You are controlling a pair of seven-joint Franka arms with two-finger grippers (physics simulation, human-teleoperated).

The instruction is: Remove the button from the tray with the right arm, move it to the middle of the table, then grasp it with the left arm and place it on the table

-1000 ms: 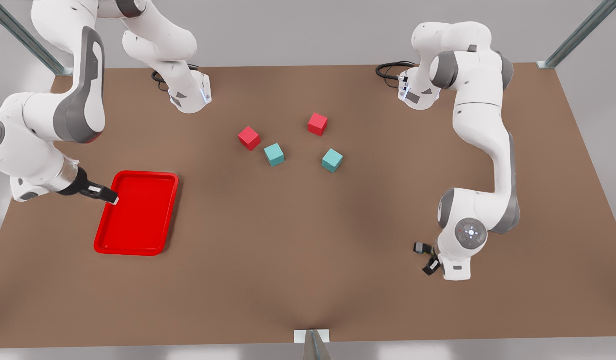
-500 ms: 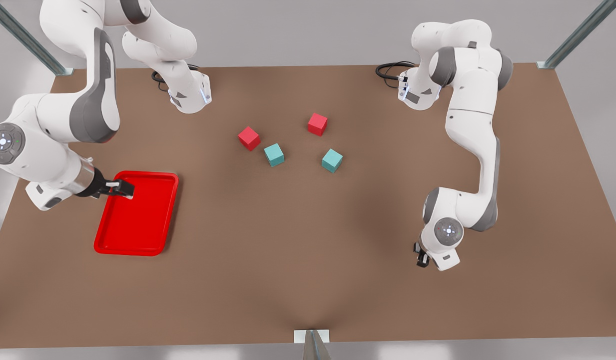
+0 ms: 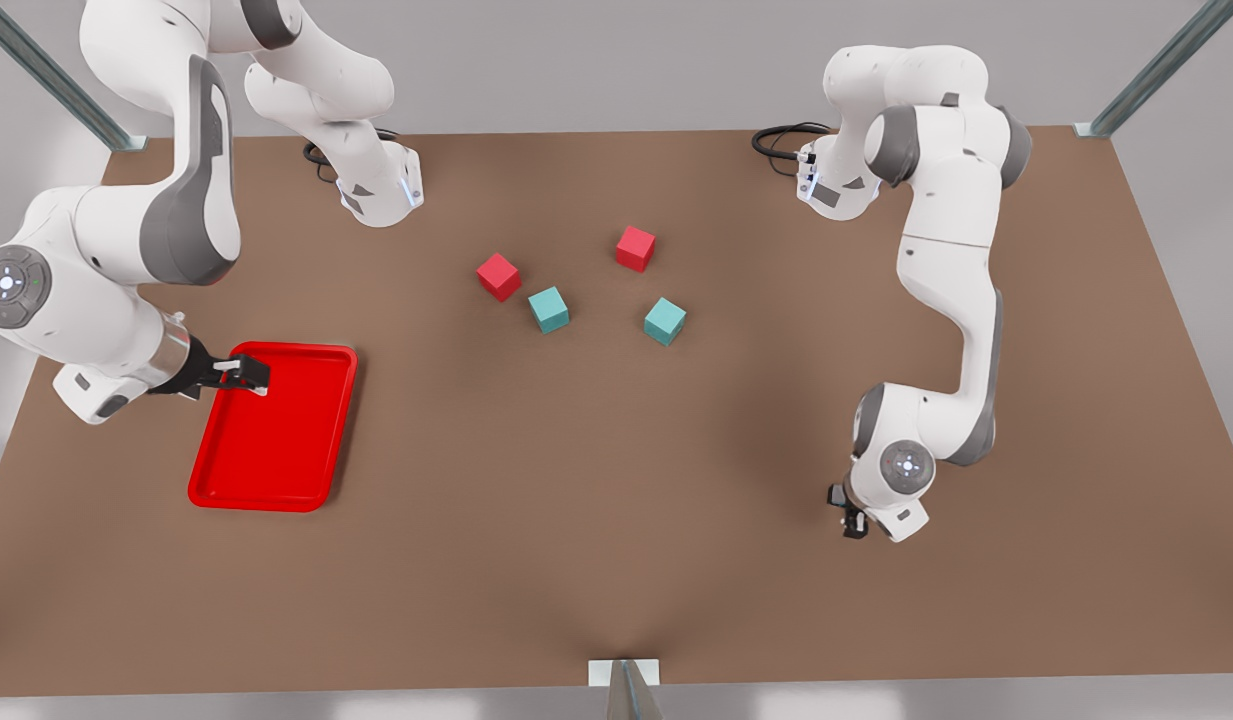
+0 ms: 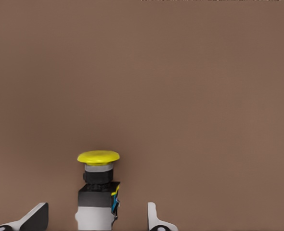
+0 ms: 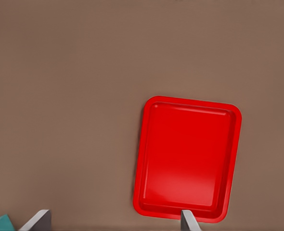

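**Op A:** Log entry. Which step am I in?

**Op B:** I judge it the last one, setting down. The button (image 4: 98, 188) is out of the tray (image 3: 272, 506). It is at the left tool (image 3: 849, 515), over the tabletop (image 3: 576, 500) at the front view's right, well apart from the tray.

**Op A:** Left tool state?

**Op B:** Spread. In the left wrist view the button lies between the two fingers (image 4: 36, 217), with brown showing on either side of it. Neither pad seems to touch it, so I read it as let go, or nearly so. I cannot tell whether the base bears on the tabletop.

**Op A:** Right tool?

**Op B:** The right tool (image 3: 246, 377) waits over the tray's far corner, on the side of its own arm. Its fingers are spread with nothing between them. The tray floor is bare red.

**Op A:** Button orientation?

**Op B:** The long axis runs from base to cap, roughly along the fingers. The yellow cap points away from the wrist, out past the fingertips, and the pale end of the base is nearest the palm. I cannot tell whether it stands upright or leans.

**Op A:** Next move?

**Op B:** My call is to back the left tool straight off along that axis. Keep the fingers wide and do not swing sideways, because a brush on the cap could tip so small a thing.
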